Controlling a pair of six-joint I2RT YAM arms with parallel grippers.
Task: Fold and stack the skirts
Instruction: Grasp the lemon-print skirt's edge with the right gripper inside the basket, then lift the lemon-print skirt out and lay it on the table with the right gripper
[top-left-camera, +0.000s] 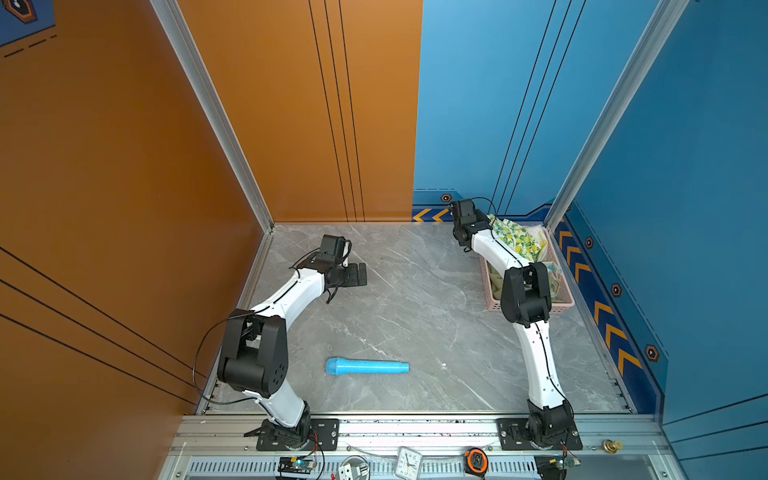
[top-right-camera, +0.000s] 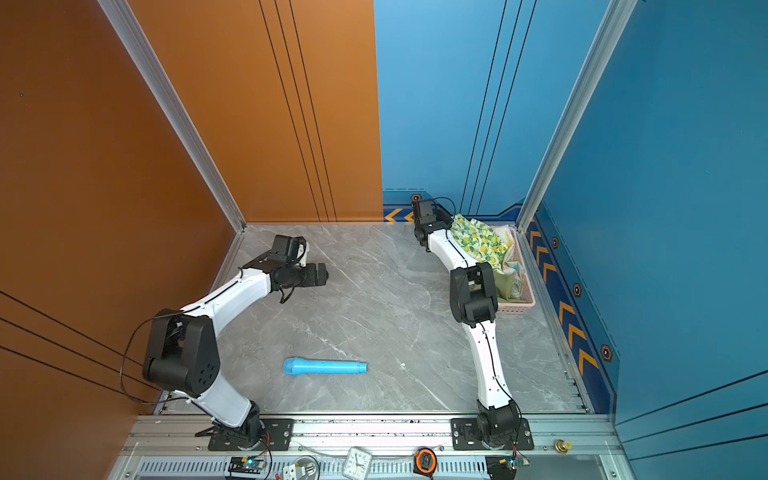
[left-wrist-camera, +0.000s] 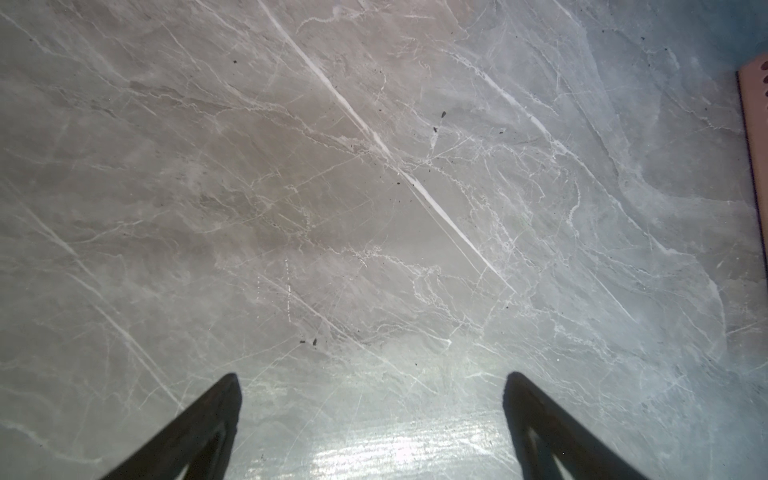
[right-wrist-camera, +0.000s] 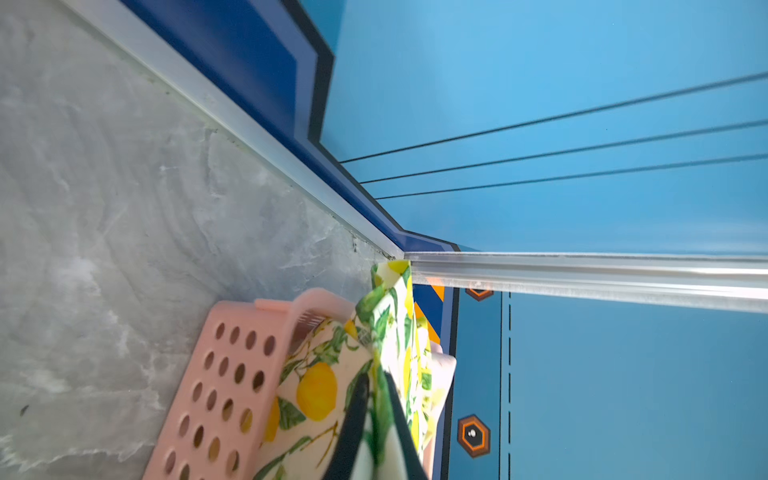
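Right wrist view: the right pincer is seen clamped on a fold of the lemon skirt, which is heaped in the pink basket at about two o'clock on the counter, with a pastel skirt beside it. A straight upward lift is judged best, so that the basket is not dragged and only one garment is taken. The left pincer, spread wide and empty near ten o'clock, should be readied for a second corner; the blue microphone at six o'clock is best avoided when the cloth is spread.
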